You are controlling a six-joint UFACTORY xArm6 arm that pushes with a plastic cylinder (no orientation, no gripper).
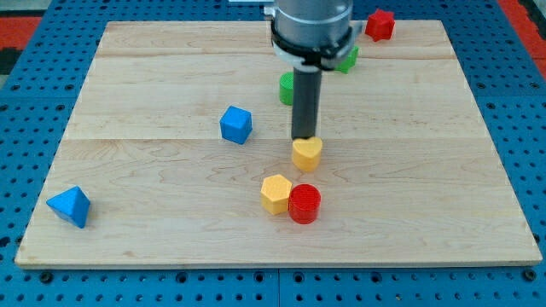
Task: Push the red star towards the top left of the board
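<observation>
**Rod tip at a yellow block, red star far off at the top right**

My tip [304, 138], the blunt lower end of a straight dark rod with no jaws to open or close, sits at the top edge of a small yellow heart-shaped block [306, 153], apparently touching it, near the middle of the frame. The rod hides part of a green cylinder [286, 88] to its left, and the ribbed metallic collar above it hides part of a green star-like block [348, 58] to its right.

The red star [380, 24], glossy and faceted, lies near the upper right corner of the pale wooden board [136, 94], well apart from my tip.

A blue cube [235, 124] stands left of the rod. Below the heart, a yellow hexagonal block [275, 194] touches a red cylinder [304, 204] on its right. A blue pyramid-like block [69, 206] rests near the lower left corner. The board shows lengthwise plank grain and lies on a blue perforated base [34, 128].
</observation>
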